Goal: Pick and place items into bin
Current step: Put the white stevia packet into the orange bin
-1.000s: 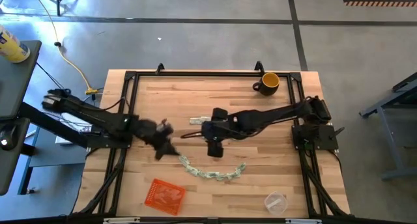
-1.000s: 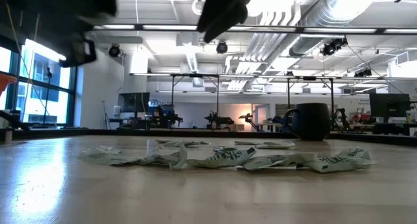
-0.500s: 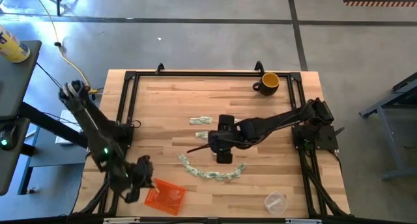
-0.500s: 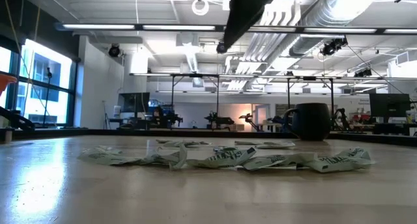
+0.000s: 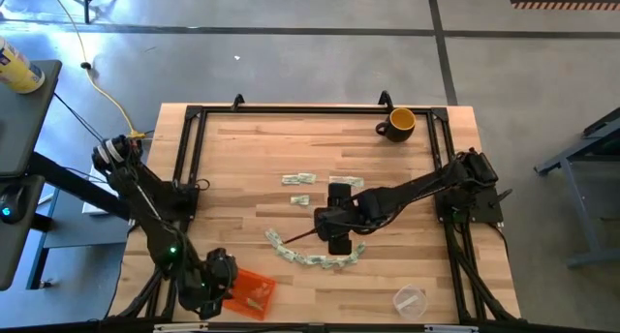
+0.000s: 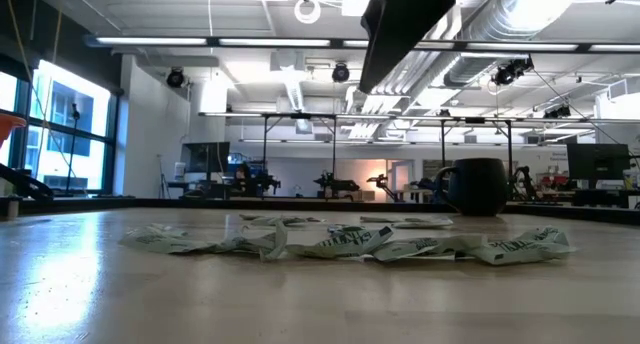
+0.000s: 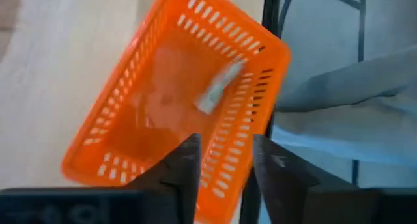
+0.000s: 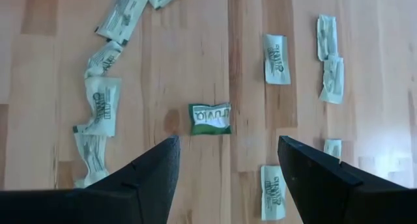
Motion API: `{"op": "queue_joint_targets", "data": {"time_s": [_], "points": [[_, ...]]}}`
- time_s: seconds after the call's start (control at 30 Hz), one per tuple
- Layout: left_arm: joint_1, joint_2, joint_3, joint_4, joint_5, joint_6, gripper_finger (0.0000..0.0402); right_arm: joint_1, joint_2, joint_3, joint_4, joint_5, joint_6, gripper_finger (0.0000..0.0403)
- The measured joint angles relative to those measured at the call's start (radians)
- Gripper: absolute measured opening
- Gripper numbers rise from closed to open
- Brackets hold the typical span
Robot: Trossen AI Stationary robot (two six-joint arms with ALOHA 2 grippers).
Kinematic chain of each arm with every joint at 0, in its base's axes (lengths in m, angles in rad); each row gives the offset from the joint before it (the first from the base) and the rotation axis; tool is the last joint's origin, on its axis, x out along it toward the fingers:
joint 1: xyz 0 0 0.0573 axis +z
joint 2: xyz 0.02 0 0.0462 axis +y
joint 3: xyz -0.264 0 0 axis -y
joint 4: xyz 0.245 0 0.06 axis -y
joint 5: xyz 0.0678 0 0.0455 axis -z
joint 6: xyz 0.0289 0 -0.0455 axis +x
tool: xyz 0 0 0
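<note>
Several pale green-and-white paper pieces (image 5: 315, 258) lie flat in an arc near the table's middle, and a few more (image 5: 298, 179) lie farther back. They also show in the low view (image 6: 350, 242). My right gripper (image 5: 337, 238) hangs open above the arc, fingers pointing down. In its wrist view (image 8: 228, 185) one piece (image 8: 210, 118) lies on the wood ahead of the gap. The orange bin (image 5: 242, 280) sits at the near left. My left gripper (image 5: 225, 281) is open over it (image 7: 225, 178). One pale piece (image 7: 218, 87) lies inside the bin (image 7: 117, 100).
A yellow-and-black mug (image 5: 399, 123) stands at the far right corner, and also shows in the low view (image 6: 478, 199). A clear plastic cup (image 5: 410, 299) stands at the near right. A black frame (image 5: 194, 120) borders the table. Bare wood lies between the bin and the arc.
My left gripper has swung from the table's middle left toward the near-left corner and now hangs over the orange bin, where a pale piece now lies. My right gripper has moved toward the near edge, over the arc of pieces.
</note>
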Motion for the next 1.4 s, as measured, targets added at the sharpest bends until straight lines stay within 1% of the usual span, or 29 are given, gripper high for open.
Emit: {"op": "queue_joint_targets", "data": {"time_s": [0.1, 0.2, 0.27, 0.37, 0.5, 0.57, 0.73, 0.83, 0.93, 1.03, 1.17, 1.33, 1.4], "points": [[0.02, -0.041, 0.002, -0.026, -0.002, 0.017, 0.0205, 0.018, 0.0, 0.0, -0.003, 0.033, 0.001, 0.0249], [0.07, -0.08, 0.002, -0.104, 0.002, 0.102, 0.0209, 0.038, 0.0, 0.0, -0.029, 0.068, 0.006, 0.0249], [0.119, -0.105, 0.002, -0.14, 0.006, 0.215, 0.0205, 0.055, -0.005, 0.0, -0.057, 0.102, 0.021, 0.0249], [0.222, -0.123, 0.002, -0.163, 0.03, 0.449, 0.0195, 0.084, -0.021, 0.0, -0.115, 0.135, 0.079, 0.0249], [0.389, -0.114, 0.002, -0.161, 0.094, 0.785, 0.0186, 0.123, -0.034, 0.0, -0.217, 0.15, 0.211, 0.0249], [0.469, -0.103, 0.002, -0.161, 0.121, 0.924, 0.0188, 0.148, -0.034, 0.0, -0.266, 0.167, 0.284, 0.0249], [0.618, -0.076, 0.001, -0.162, 0.181, 1.167, 0.0204, 0.215, -0.035, 0.0, -0.326, 0.172, 0.42, 0.0249], [0.658, -0.037, 0.001, -0.153, 0.207, 1.3, 0.0217, 0.235, -0.035, 0.0, -0.357, 0.176, 0.483, 0.0249], [0.684, 0.027, 0.001, -0.14, 0.246, 1.433, 0.0229, 0.244, -0.036, -0.009, -0.4, 0.177, 0.549, 0.0249], [0.702, 0.09, 0.001, -0.137, 0.269, 1.502, 0.0236, 0.261, -0.036, -0.032, -0.409, 0.173, 0.615, 0.0249], [0.71, 0.155, 0.0, -0.13, 0.269, 1.528, 0.0239, 0.292, -0.036, -0.077, -0.388, 0.175, 0.74, 0.0249], [0.713, 0.191, 0.001, -0.072, 0.284, 1.536, 0.0239, 0.325, -0.037, -0.132, -0.373, 0.164, 0.857, 0.0249], [0.713, 0.192, 0.001, -0.076, 0.285, 1.533, 0.0239, 0.332, -0.036, -0.156, -0.36, 0.15, 0.882, 0.0249]]}}
